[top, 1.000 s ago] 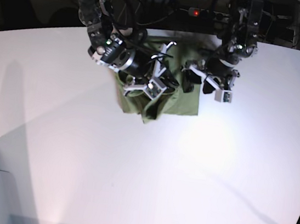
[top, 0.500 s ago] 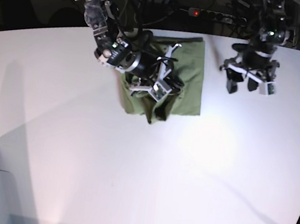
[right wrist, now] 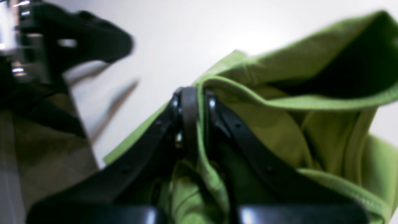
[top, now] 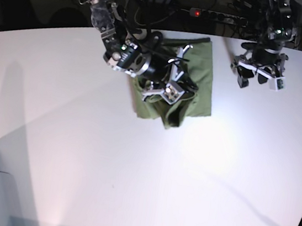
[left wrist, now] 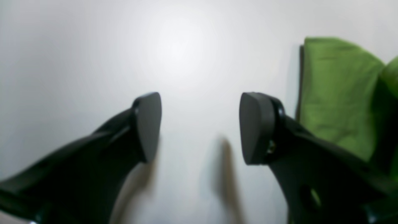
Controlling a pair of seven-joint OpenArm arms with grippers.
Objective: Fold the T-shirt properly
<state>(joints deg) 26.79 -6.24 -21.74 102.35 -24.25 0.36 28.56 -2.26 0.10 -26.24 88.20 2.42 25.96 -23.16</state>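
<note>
Left wrist view: left gripper (left wrist: 199,127) is part open w/ nothing between the pads, hovering over bare white table (left wrist: 93,56). T-shirt (left wrist: 335,99) lies off to one side, folded edge just beside one finger but not touching. Risk: this arm is off the cloth, so nothing pins the folded part if the other arm tugs.

Right wrist view: right gripper (right wrist: 195,118) is pinched tight on a hem of the T-shirt (right wrist: 279,124), fabric bunched around the fingers. Risk: grabbing more than one layer, which would drag the stack instead of one flap; can't tell how many layers are in the pinch.

Base view: T-shirt (top: 197,77) sits near the table's (top: 130,188) far edge, partly folded, right gripper (top: 170,90) on it, left gripper (top: 259,74) well apart. Risk: one-sided pull skews the fold or slides the shirt toward the edge.
</note>
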